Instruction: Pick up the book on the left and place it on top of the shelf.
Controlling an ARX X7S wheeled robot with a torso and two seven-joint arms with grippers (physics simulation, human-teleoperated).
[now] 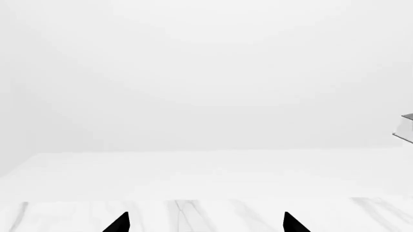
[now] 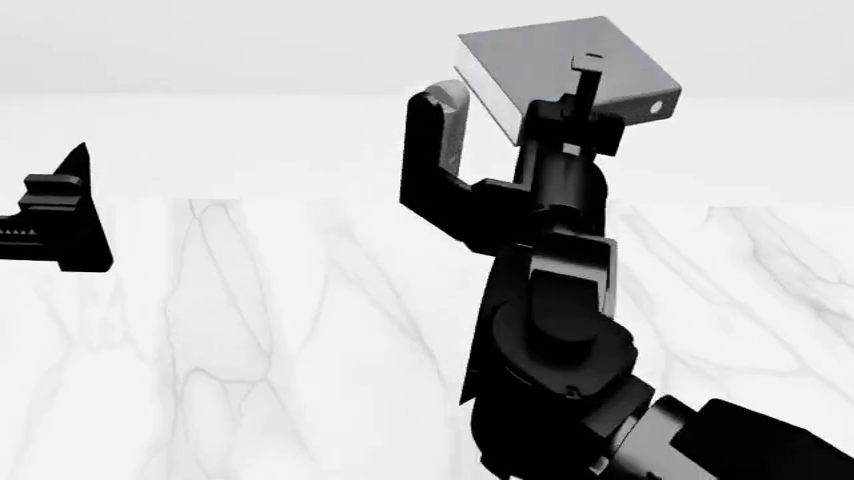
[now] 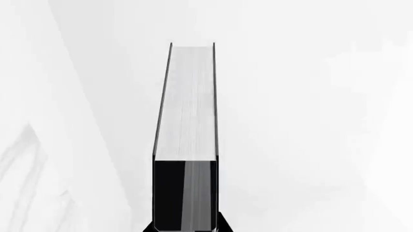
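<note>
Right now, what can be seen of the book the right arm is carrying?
The book is a dark grey hardcover with white page edges and a small white dot near one cover corner. It is closed, lifted clear of the marble table and tilted in the head view. The right gripper is shut on it, with a finger lying across the cover; the right wrist view looks along its page edge. Its edge also shows in the left wrist view.

A dark-grey hardcover book [image 2: 567, 70] with white page edges and a small white dot near one corner sits tilted at the head view's upper centre, raised above the bench.
</note>
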